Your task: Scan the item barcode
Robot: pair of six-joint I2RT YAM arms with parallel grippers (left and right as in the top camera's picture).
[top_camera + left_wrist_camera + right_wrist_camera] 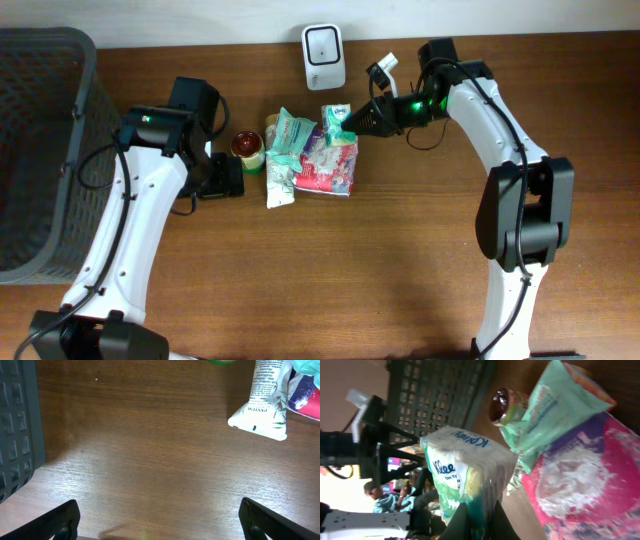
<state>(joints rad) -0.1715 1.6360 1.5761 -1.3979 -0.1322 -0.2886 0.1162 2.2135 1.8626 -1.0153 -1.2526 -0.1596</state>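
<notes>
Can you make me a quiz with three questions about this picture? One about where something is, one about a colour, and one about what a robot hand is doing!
1. Where is the basket?
A) on the left side
B) on the right side
C) in the middle

2. What colour is the lid of the jar?
A) blue
B) dark red
C) yellow

3. What is the right gripper doing?
A) hanging open
B) shut on the tissue pack
C) shut on the jar

Answers:
1 A, the overhead view shows it at the far left.
2 B, the lid looks dark red from above.
3 B, the right wrist view shows its fingers pinching the pack.
</notes>
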